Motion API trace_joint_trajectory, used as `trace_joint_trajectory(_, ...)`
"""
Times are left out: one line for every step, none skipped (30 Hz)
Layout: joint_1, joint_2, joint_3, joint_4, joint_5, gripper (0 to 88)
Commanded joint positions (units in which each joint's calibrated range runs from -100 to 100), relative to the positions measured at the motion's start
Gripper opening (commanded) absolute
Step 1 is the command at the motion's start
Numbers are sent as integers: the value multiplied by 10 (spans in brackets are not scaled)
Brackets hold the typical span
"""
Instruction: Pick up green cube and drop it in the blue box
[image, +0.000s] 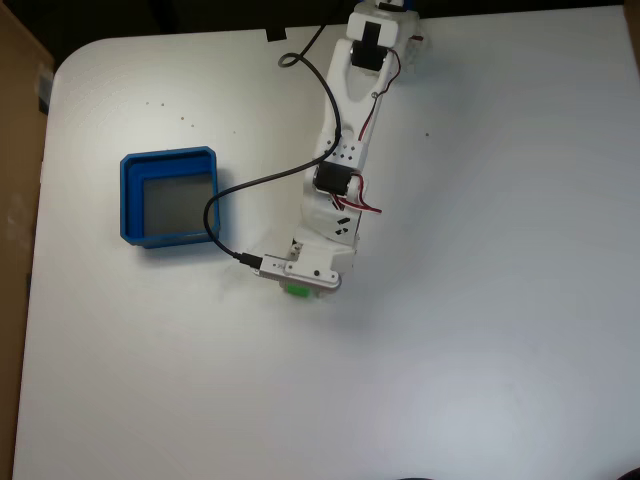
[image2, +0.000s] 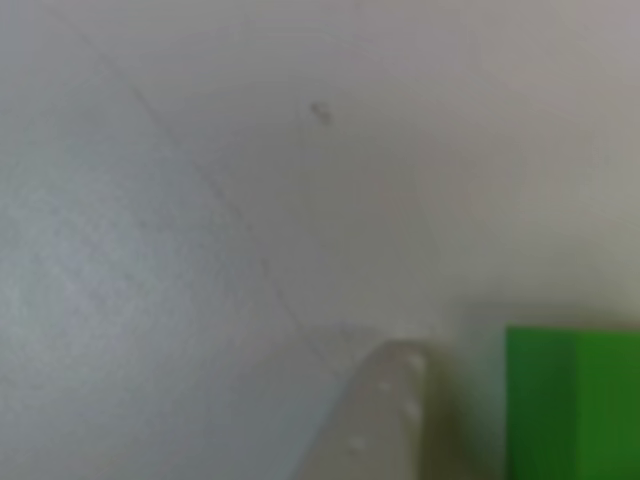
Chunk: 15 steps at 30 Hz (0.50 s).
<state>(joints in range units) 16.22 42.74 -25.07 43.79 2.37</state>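
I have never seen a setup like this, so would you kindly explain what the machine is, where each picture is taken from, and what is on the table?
The white jointed machine is a small robot arm with a two-finger gripper. The fixed view looks down on a white table. On it sits a shallow blue box, its inside bare. The gripper is lowered over a small green cube, which peeks out beneath it. The other, blurry view is very close to the tabletop: it shows one pale finger beside the cube. Whether the cube is gripped cannot be told.
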Motion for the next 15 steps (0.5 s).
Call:
trace_joint_trajectory(8,-9,-37,-12,-2,255)
trace_joint_trajectory(10,-9,-37,-12,-2,255)
trace_joint_trajectory(11,-9,-37,-12,-2,255)
trace_joint_trajectory(12,-9,-37,-12,-2,255)
trace_joint_trajectory(12,-9,-37,-12,-2,255)
trace_joint_trajectory(12,-9,-37,-12,-2,255)
trace_joint_trajectory(12,-9,-37,-12,-2,255)
trace_joint_trajectory(12,-9,-37,-12,-2,254)
trace_joint_trajectory(12,-9,-37,-12,-3,254)
trace_joint_trajectory(12,-9,-37,-12,-3,254)
trace_joint_trajectory(13,-9,-37,-12,-3,253)
trace_joint_trajectory(13,-9,-37,-12,-3,253)
trace_joint_trajectory(13,-9,-37,-12,-3,253)
trace_joint_trajectory(13,-9,-37,-12,-3,253)
trace_joint_trajectory(13,-9,-37,-12,-3,253)
